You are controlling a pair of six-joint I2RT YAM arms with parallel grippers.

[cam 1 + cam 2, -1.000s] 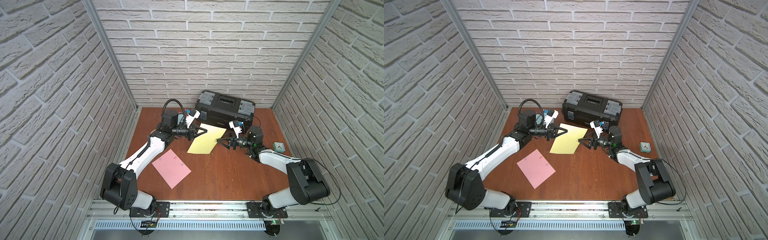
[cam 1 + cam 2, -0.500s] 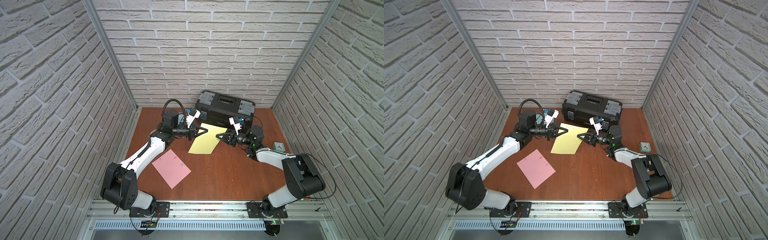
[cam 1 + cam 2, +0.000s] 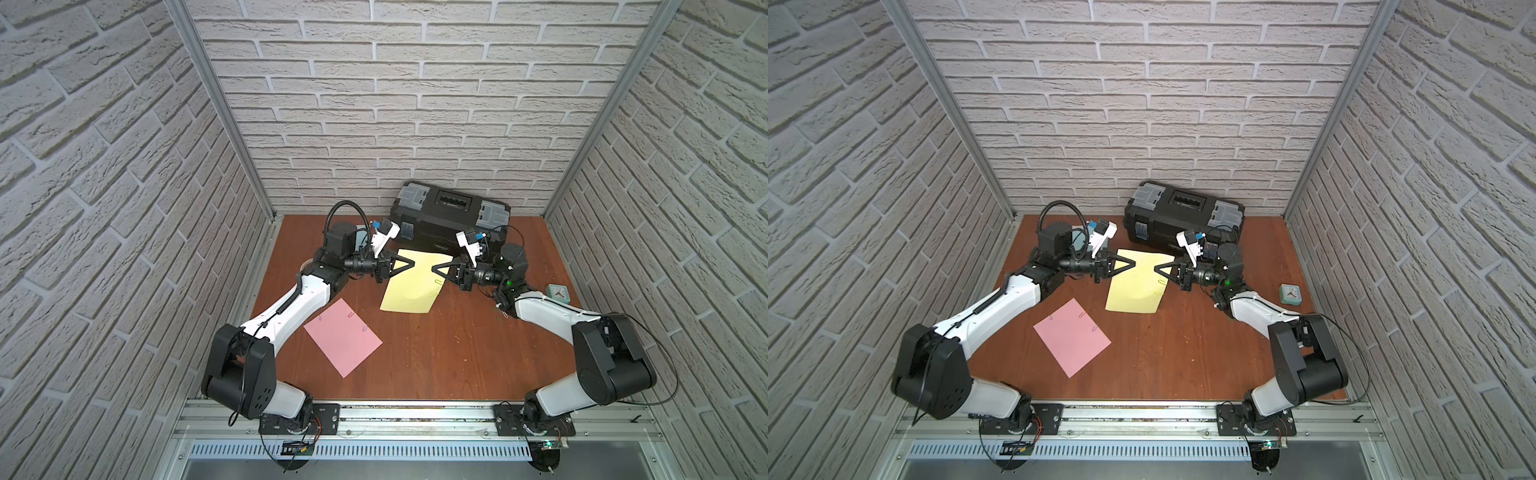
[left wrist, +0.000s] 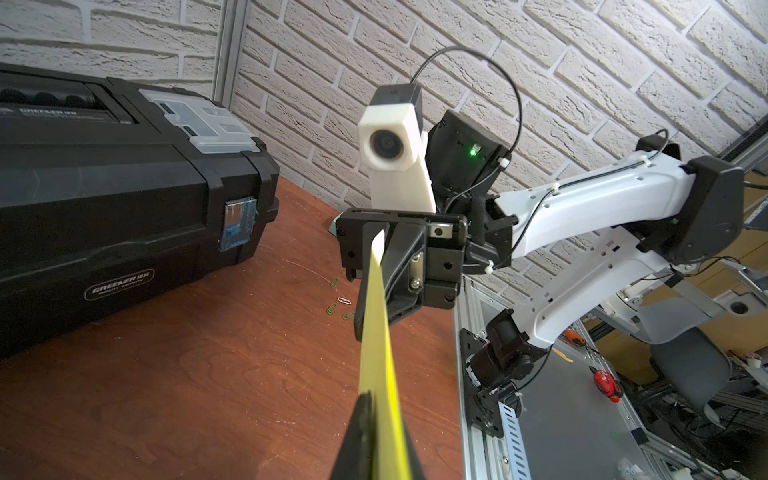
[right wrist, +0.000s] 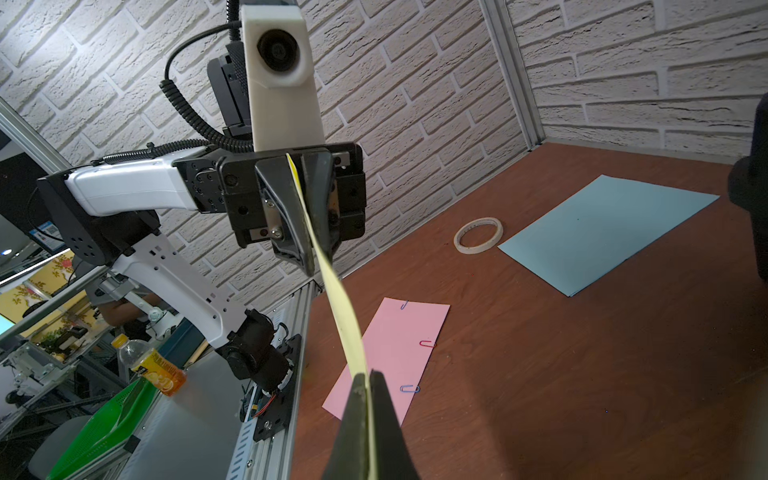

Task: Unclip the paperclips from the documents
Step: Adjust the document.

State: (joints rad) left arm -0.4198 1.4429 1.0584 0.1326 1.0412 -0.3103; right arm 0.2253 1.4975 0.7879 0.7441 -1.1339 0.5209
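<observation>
A yellow document (image 3: 413,286) hangs above the table between my two grippers. The left gripper (image 3: 412,264) is shut on its left edge, and the left wrist view shows the sheet edge-on between the jaws (image 4: 376,411). The right gripper (image 3: 433,268) is shut on the opposite edge (image 5: 368,376). Two paperclips (image 3: 438,283) sit on the yellow sheet's right edge, just below the right gripper. A pink document (image 3: 343,336) lies flat at the front left with three paperclips (image 5: 410,389) along its edges. A light blue document (image 5: 602,232) lies behind the left arm.
A black toolbox (image 3: 451,216) stands at the back. A tape roll (image 5: 478,235) lies beside the light blue sheet. A small teal clock (image 3: 557,292) is at the right. Several loose paperclips (image 4: 344,300) lie on the table under the right arm.
My right gripper moved up to the yellow sheet's right edge and closed on it. The left gripper has kept hold of the sheet.
</observation>
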